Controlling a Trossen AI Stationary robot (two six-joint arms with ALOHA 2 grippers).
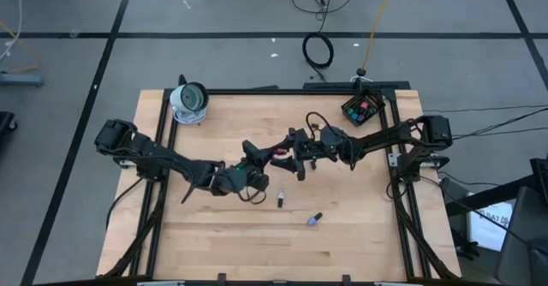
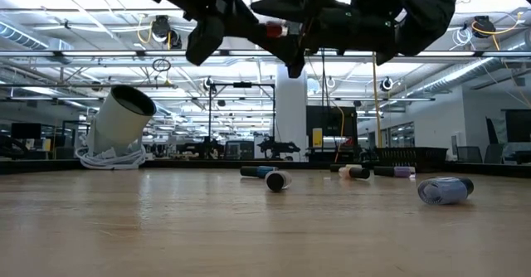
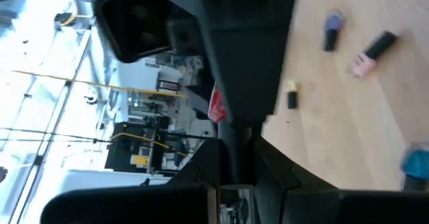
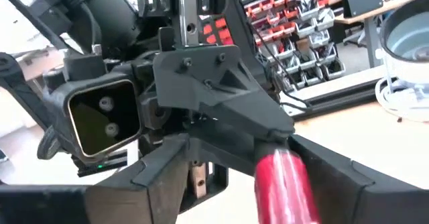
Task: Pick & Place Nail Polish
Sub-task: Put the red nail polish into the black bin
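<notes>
- High view: the left gripper (image 1: 267, 157) and the right gripper (image 1: 295, 155) meet above the middle of the table (image 1: 223, 252), tip to tip.
- High view: a red bottle (image 1: 280, 156) of nail polish spans the gap between the two grippers, clear of the table top.
- High view: two loose bottles lie on the table nearer than the grippers, a dark-capped bottle (image 1: 281, 199) and, to its right and nearer, a blue bottle (image 1: 314, 220).
- High view: a black box (image 1: 361, 108) at the far right corner holds more bottles. A white cylinder (image 1: 189, 100) sits at the far left corner.
- Low view: both arms hang overhead with the red bottle lying level between them, well above the wood. The white cylinder leans at the left. Further bottles lie on their sides across the middle and right.
- Left wrist view: the left gripper's jaws are closed tight on one end of the red bottle. A pink bottle (image 3: 372, 53) and a yellow bottle (image 3: 291, 95) lie on the table beyond.
- Right wrist view: the right gripper's jaws stand wide, one finger on each side of the red bottle's free end. They are not clamped on it.
</notes>
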